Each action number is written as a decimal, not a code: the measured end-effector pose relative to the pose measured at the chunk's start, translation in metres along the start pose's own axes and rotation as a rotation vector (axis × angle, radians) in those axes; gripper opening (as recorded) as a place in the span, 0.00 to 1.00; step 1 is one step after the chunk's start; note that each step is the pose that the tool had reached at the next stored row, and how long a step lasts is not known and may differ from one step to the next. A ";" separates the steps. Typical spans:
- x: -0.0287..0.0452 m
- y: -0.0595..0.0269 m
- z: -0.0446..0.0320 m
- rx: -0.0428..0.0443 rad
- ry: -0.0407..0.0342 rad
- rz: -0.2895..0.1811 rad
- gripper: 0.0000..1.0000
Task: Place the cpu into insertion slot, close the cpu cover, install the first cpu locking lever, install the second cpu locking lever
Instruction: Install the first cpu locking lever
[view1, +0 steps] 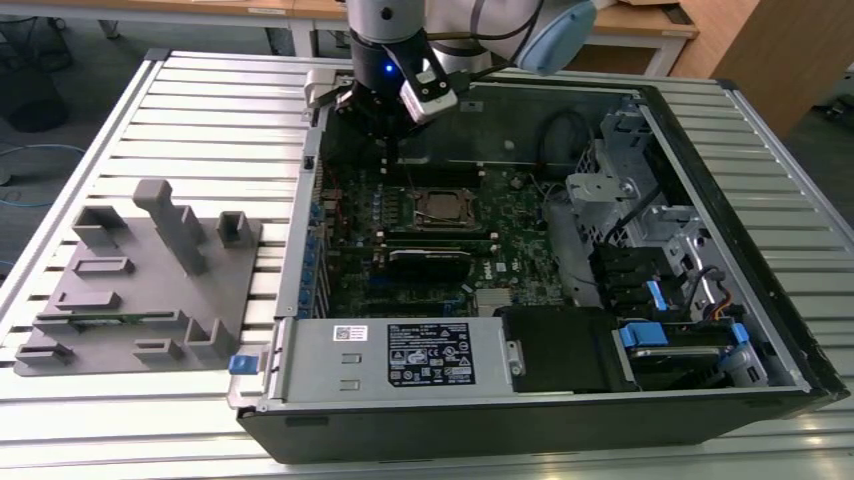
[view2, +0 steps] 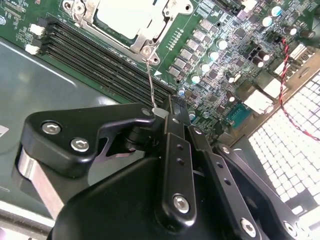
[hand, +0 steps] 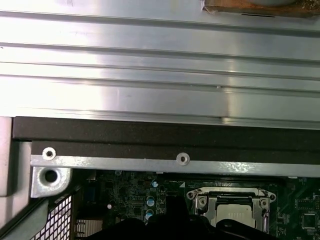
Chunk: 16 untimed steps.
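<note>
The cpu (view2: 122, 17) lies in the insertion slot (view1: 447, 208) on the green motherboard (view1: 514, 235), its silver top showing through the window of the cpu cover (view2: 155, 30), which is down flat over it. A thin wire locking lever (view2: 150, 80) rises from the socket's corner to my gripper (view2: 167, 107). The black fingers are shut on the lever's tip. In the exterior view my gripper (view1: 387, 135) hangs over the board's far edge, just behind the socket. The first wrist view shows the cpu (hand: 235, 215) beyond the case rim.
The open computer case (view1: 747, 250) lies on a slatted metal table. A power supply (view1: 400, 350) fills its front and drive cages (view1: 641, 230) stand at the exterior view's right. Black memory slots (view2: 100, 65) run beside the socket. A grey fixture (view1: 140, 280) sits at the exterior view's left.
</note>
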<state>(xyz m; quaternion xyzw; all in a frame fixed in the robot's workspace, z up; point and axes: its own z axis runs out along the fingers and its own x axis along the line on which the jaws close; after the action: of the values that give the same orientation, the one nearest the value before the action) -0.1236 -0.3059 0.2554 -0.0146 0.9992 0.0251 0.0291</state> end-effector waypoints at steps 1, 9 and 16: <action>-0.0005 0.0000 0.0000 0.0000 0.0000 0.000 0.11; -0.0124 -0.0004 0.0007 0.0001 0.0001 0.000 0.11; -0.0235 -0.0007 0.0014 0.0000 0.0000 0.000 0.11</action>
<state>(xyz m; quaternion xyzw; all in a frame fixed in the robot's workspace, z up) -0.1001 -0.3059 0.2553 -0.0146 0.9992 0.0251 0.0291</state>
